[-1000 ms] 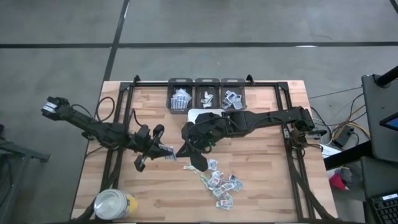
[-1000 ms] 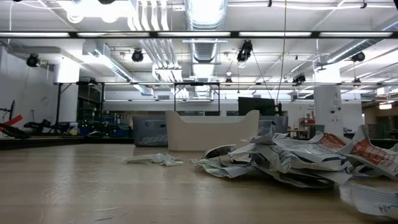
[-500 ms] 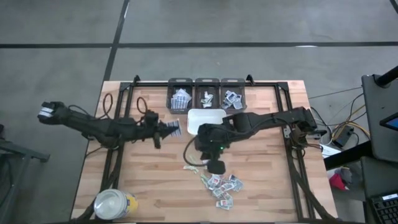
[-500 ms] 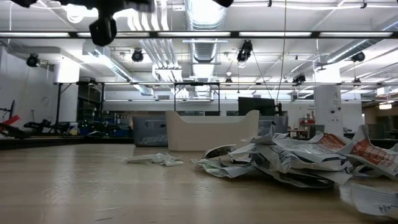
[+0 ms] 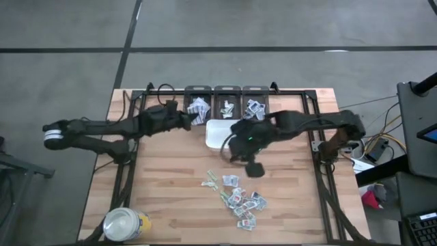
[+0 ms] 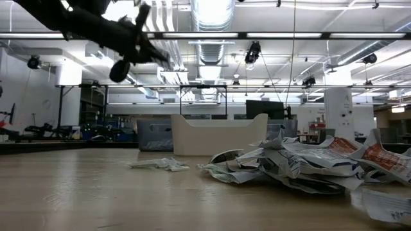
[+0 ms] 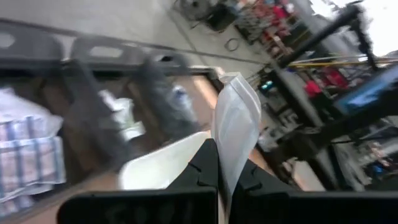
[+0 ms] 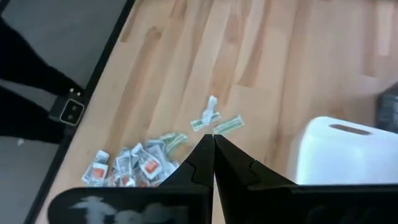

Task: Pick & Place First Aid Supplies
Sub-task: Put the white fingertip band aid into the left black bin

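The left arm has swung toward the bins since a second ago. From above, the left gripper [image 5: 186,121] sits beside the leftmost bin [image 5: 197,107]; the right gripper [image 5: 240,131], clenched empty, hovers over the white tray [image 5: 217,130]; loose packets [image 5: 240,198] lie scattered nearer the front edge. Left wrist view: fingers [image 7: 208,165] pinch a white packet [image 7: 235,124].

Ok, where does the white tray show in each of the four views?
High view: white tray at mid-table, just in front of the dark bins, partly under the right arm.
Low view: tray at centre, behind the packet pile.
Left wrist view: tray lower centre, beside the held packet.
Right wrist view: tray at right edge.
Shared landmark: packet pile, missing only from left wrist.
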Tool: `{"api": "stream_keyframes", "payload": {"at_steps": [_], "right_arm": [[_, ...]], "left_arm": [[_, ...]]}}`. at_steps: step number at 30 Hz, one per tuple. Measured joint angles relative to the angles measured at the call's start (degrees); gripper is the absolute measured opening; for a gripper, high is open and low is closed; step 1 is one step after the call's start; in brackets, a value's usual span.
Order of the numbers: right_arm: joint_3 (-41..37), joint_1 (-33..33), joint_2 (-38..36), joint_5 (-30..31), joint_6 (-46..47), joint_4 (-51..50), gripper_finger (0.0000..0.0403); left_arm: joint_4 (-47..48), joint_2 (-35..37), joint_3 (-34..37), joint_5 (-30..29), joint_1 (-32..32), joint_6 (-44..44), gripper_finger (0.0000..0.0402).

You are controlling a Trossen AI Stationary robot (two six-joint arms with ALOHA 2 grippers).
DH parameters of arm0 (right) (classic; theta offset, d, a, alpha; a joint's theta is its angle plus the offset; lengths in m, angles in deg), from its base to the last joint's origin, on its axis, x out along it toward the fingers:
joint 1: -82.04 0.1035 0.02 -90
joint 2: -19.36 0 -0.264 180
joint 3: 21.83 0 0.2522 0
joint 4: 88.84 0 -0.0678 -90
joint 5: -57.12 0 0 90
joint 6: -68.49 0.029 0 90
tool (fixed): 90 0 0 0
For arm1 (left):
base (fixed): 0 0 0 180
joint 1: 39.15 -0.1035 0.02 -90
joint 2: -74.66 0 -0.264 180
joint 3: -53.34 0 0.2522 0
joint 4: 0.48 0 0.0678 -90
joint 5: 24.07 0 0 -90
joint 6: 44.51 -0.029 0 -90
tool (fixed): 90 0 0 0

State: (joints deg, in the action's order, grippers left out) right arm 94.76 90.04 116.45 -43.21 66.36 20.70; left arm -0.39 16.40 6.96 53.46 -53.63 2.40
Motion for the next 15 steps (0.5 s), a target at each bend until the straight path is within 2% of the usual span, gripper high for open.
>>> {"api": "stream_keyframes", "payload": {"at_steps": [7,12,15], "right_arm": [[-16.01,-2.58,-14.04,-0.14,-3.04,8.86,0.0009],[-27.69,-3.64,-23.94,-0.04,-2.50,16.66,0.0009],[-33.55,-3.69,-28.99,-0.14,-1.25,20.50,0.0009]], "left_arm": [[-3.92,-10.04,-1.34,6.69,-7.70,4.46,0.0000],[-3.24,-17.06,-6.20,7.02,-11.81,4.60,0.0000],[1.98,-20.76,-11.28,6.99,-14.44,3.66,0.0000]]}}
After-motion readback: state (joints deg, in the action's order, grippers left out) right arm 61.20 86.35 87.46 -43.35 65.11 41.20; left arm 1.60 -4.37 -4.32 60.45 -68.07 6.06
